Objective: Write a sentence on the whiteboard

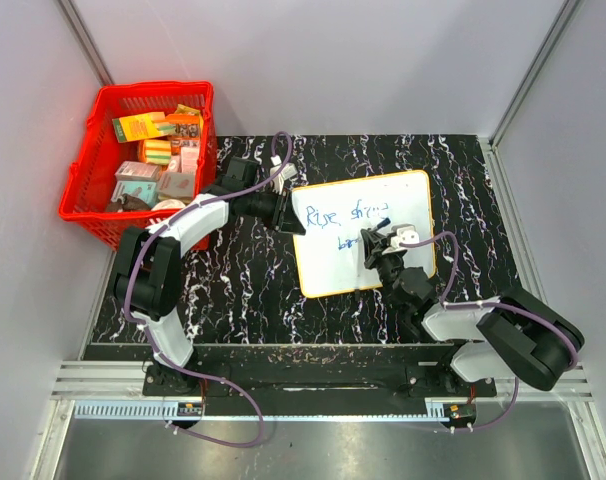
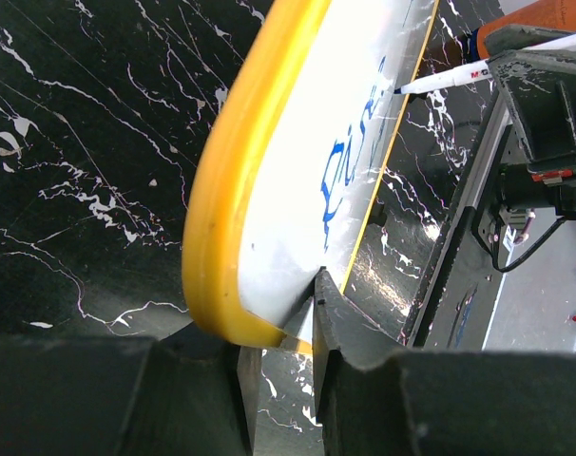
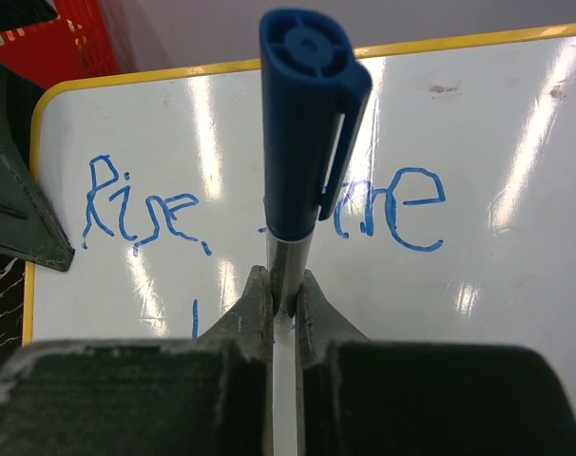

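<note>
The whiteboard point(image 1: 408, 195), white with an orange-yellow rim, lies tilted on the black marbled table. My left gripper point(image 1: 286, 211) is shut on its left edge, and in the left wrist view the jaws point(image 2: 283, 344) pinch the yellow rim point(image 2: 217, 218). The sentence point(image 1: 328, 216) is blue handwriting: "Rise" point(image 3: 136, 214) and a second word partly hidden behind the marker, with the start of a lower line. My right gripper point(image 3: 285, 294) is shut on a blue-capped marker point(image 3: 307, 123), which stands upright over the board's middle point(image 1: 381, 232). Whether its tip touches the board is hidden.
A red basket point(image 1: 91, 195) full of small boxes stands at the table's far left, just beyond the left arm. Grey walls close in the back and sides. A metal rail point(image 1: 313, 385) runs along the near edge by the arm bases.
</note>
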Controlling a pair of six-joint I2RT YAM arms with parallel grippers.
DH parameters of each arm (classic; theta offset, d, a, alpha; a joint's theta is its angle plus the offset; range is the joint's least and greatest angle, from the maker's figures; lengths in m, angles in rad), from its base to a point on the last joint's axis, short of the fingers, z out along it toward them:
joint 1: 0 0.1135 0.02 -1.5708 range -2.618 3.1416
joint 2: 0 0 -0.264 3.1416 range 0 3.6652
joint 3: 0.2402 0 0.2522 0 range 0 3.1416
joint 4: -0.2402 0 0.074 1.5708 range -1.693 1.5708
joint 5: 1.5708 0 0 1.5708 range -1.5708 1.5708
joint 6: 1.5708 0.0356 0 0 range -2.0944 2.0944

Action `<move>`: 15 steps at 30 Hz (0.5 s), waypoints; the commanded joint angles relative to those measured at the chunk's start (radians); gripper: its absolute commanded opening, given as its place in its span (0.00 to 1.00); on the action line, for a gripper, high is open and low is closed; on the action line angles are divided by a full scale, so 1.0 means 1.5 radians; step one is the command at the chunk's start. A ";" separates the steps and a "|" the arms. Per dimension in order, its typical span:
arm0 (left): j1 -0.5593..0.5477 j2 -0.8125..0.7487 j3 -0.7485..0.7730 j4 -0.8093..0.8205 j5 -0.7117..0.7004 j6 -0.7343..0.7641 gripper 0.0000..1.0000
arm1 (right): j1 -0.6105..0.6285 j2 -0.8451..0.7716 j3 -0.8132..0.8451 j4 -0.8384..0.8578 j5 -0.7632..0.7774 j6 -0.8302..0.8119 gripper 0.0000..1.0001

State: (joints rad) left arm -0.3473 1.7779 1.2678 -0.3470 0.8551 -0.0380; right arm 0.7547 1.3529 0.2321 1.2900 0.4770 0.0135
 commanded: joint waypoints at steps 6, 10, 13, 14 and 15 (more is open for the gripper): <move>0.011 0.020 -0.010 0.068 -0.234 0.150 0.00 | 0.005 -0.026 -0.021 0.054 0.035 -0.001 0.00; 0.011 0.021 -0.010 0.067 -0.233 0.150 0.00 | 0.005 -0.029 -0.024 0.083 0.019 -0.006 0.00; 0.011 0.021 -0.010 0.068 -0.232 0.150 0.00 | 0.004 -0.028 -0.013 0.090 0.010 -0.025 0.00; 0.011 0.020 -0.010 0.067 -0.232 0.150 0.00 | 0.005 -0.025 -0.011 0.091 0.010 -0.027 0.00; 0.011 0.020 -0.010 0.068 -0.232 0.149 0.00 | 0.005 -0.023 -0.007 0.095 0.011 -0.032 0.00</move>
State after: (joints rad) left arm -0.3473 1.7779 1.2675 -0.3470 0.8524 -0.0376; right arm 0.7547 1.3270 0.2012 1.2903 0.4858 0.0017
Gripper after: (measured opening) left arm 0.253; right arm 0.066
